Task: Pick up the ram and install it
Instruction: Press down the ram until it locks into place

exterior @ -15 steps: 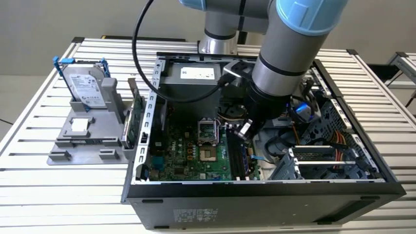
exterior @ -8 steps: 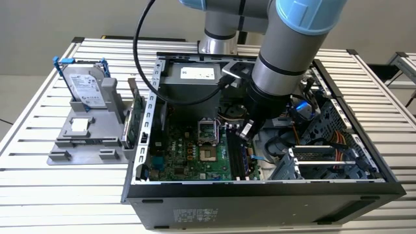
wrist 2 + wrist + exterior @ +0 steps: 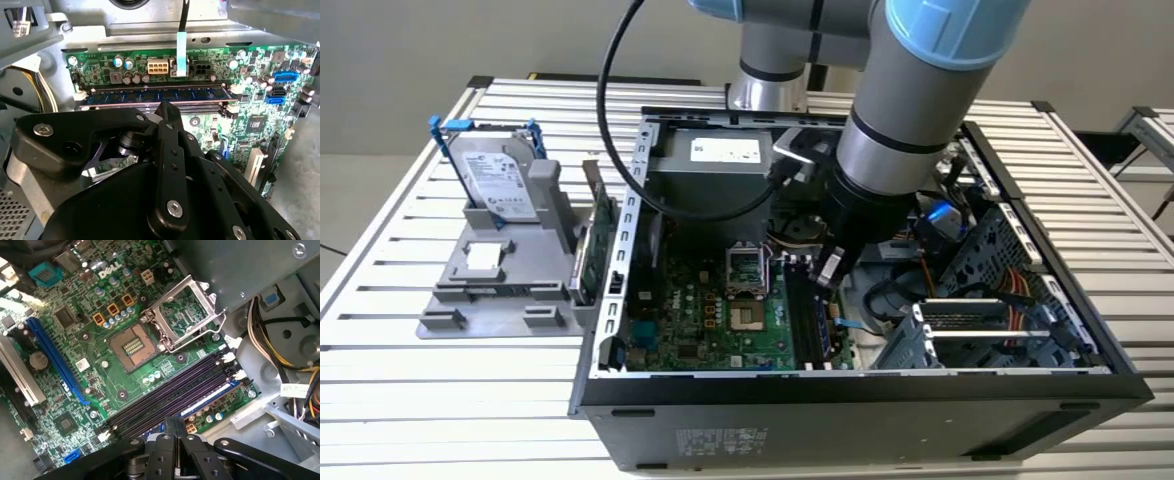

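Note:
The ram [image 3: 150, 94], a thin bluish stick with dark chips, lies along the outermost memory slot of the green motherboard [image 3: 90, 355] in both wrist views, white end clips [image 3: 231, 90] beside it. It also appears as a blue strip, the ram [image 3: 212, 400], next to the dark slots [image 3: 165, 400]. My gripper [image 3: 831, 272] reaches down into the open computer case [image 3: 854, 380] over those slots. Its black fingers [image 3: 176, 427] are together, with nothing between them. The fingertip [image 3: 167, 109] is right beside the stick; whether it touches the stick I cannot tell.
A silver hard drive [image 3: 500, 180] with a blue-clipped frame leans on a grey stand [image 3: 494, 290] at the exterior view's left. A green card [image 3: 594, 250] stands on edge by the case wall. The processor socket [image 3: 135, 345] is open. Cables [image 3: 265, 340] and a drive cage [image 3: 974, 330] crowd the case.

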Robot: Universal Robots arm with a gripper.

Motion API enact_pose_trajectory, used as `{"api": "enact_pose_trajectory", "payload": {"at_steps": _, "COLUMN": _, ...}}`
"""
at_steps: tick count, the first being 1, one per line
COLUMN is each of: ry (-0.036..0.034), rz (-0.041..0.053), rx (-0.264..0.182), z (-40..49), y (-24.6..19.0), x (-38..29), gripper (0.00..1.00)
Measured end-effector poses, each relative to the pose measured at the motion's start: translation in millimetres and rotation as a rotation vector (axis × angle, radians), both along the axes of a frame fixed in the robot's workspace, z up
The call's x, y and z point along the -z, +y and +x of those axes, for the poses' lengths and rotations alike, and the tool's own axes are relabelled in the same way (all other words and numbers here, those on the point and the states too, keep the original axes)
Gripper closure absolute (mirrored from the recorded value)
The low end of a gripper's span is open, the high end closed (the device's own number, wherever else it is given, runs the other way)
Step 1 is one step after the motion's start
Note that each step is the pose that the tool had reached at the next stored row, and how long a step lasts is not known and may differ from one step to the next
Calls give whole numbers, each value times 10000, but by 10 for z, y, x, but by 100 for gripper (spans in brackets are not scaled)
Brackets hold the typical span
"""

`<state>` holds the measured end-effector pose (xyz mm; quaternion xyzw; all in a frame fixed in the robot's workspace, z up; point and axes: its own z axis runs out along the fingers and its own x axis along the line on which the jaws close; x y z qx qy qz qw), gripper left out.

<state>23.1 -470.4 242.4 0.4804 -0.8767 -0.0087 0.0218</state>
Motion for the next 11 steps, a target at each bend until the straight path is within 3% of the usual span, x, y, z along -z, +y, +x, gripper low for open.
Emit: {"api": "enact_pose_trajectory", "payload": {"at_steps": 11, "ry": 0, "rz": -2, "rx": -1347, "z": 0, "y": 14, "x": -1, "gripper": 100}}
